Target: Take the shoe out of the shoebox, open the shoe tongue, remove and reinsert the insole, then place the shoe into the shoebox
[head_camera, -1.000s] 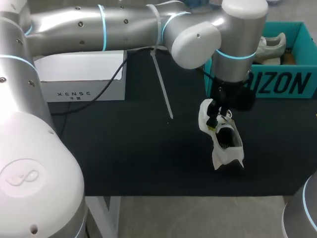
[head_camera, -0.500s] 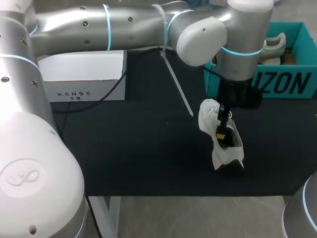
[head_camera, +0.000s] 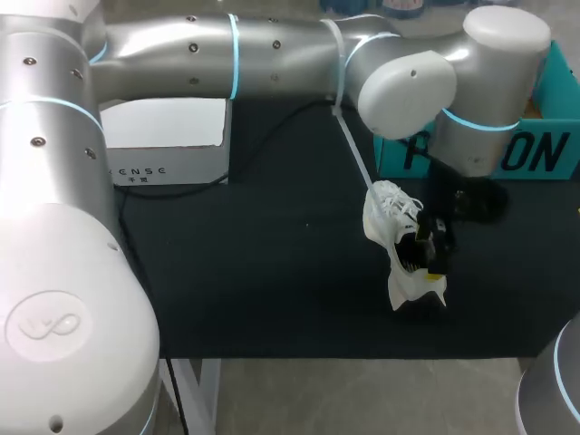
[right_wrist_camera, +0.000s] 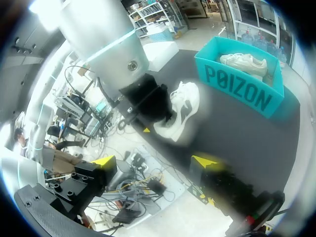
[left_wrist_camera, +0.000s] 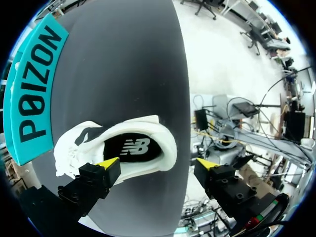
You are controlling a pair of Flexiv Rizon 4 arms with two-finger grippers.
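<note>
A white shoe [head_camera: 395,243] lies on the black mat, opening upward, in front of the teal shoebox [head_camera: 544,154]. My left arm crosses the table from the left. Its gripper [head_camera: 433,250] hangs at the shoe's right side. In the left wrist view the gripper [left_wrist_camera: 158,163] stands open with nothing held. One fingertip is over the white shoe [left_wrist_camera: 113,150]'s edge, the other out past it. The dark insole [left_wrist_camera: 133,147] shows inside. My right gripper [right_wrist_camera: 154,160] is open and empty, off the table's near edge, far from the shoe [right_wrist_camera: 183,109]. A second shoe [right_wrist_camera: 244,63] lies in the shoebox [right_wrist_camera: 239,91].
A white box [head_camera: 168,136] stands at the back left of the mat [head_camera: 272,272]. A white cable tie [head_camera: 352,161] hangs from my left arm, across the shoe in the head view. The table's front edge runs close below the shoe.
My left arm has swung to the right. Its gripper has come out of the shoe's opening, spread wider, and now sits at the shoe's right side. The shoe stays put.
</note>
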